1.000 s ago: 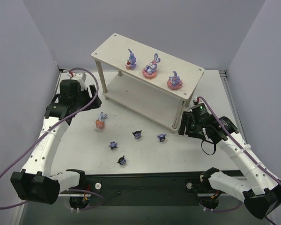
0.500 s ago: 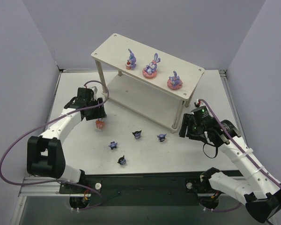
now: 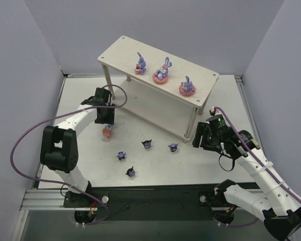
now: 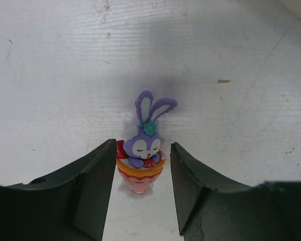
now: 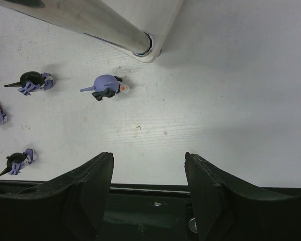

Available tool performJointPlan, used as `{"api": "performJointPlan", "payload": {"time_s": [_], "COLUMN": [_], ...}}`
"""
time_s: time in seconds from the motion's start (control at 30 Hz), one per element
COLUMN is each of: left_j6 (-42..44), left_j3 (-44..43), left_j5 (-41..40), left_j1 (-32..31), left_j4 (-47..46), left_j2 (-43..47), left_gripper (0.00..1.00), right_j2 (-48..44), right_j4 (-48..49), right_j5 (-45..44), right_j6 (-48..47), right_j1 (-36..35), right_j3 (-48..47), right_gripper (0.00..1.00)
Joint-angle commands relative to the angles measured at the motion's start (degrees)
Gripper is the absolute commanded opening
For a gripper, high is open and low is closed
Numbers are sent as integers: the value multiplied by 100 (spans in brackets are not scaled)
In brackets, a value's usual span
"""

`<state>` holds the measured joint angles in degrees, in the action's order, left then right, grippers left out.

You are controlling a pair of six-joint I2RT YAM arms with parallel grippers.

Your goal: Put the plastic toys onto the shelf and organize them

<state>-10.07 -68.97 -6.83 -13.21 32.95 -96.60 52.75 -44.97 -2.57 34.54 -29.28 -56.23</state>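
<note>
Left hand (image 3: 107,123): lowered over the worktop (image 3: 75,95) beside the shelf (image 3: 115,54), fingers (image 4: 98,175) spread and flanking one purple rabbit (image 4: 143,153). The left finger sits at or nearly against its orange base and the right finger stands apart; nothing is pinched yet. Handling, as judged: centre the base between the fingers before squeezing so it is not nudged sideways. Grip the base and body, not the thin ears, and lift straight to keep it from tipping. Rabbit: stands upright on its base, long axis vertical from base to ears, face turned toward the wrist. Right hand (image 5: 148,160): spread, empty, above the worktop near a shelf leg. Three rabbits (image 3: 162,71) stand on the top board; four dark blue figures (image 3: 147,144) lie on the worktop.
</note>
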Motion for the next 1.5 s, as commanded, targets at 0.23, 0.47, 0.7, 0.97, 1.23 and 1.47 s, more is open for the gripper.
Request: {"api": "performJointPlan", "payload": {"time_s": [0.23,0.47,0.7,0.97,1.23,1.47], "left_j6": [286,242,216,93,-66,-250], "left_j3": [-363,-337,-310,-345,-310,-319], "left_j5": [-301,-468,-705,-890,-952,-618], "left_j1": [-261,-314,-314,-314,-322,-331], "left_j4": [511,520,405,510,756,1126], "left_j2": [-439,-650,-817,-677,-386,-412], "left_gripper": [63,64,64,66,73,75], "right_j2": [-81,-134,-186,-230,-248,-221], "right_j4": [-126,-126,-152,-188,-196,-196], "right_j5": [-165,-183,-209,-244,-218,-227], "right_j6": [70,96,88,114,88,52], "right_j1": [19,19,19,19,19,19], "right_j3": [68,103,94,103,112,103], "right_gripper": [59,59,59,59,59,59]}}
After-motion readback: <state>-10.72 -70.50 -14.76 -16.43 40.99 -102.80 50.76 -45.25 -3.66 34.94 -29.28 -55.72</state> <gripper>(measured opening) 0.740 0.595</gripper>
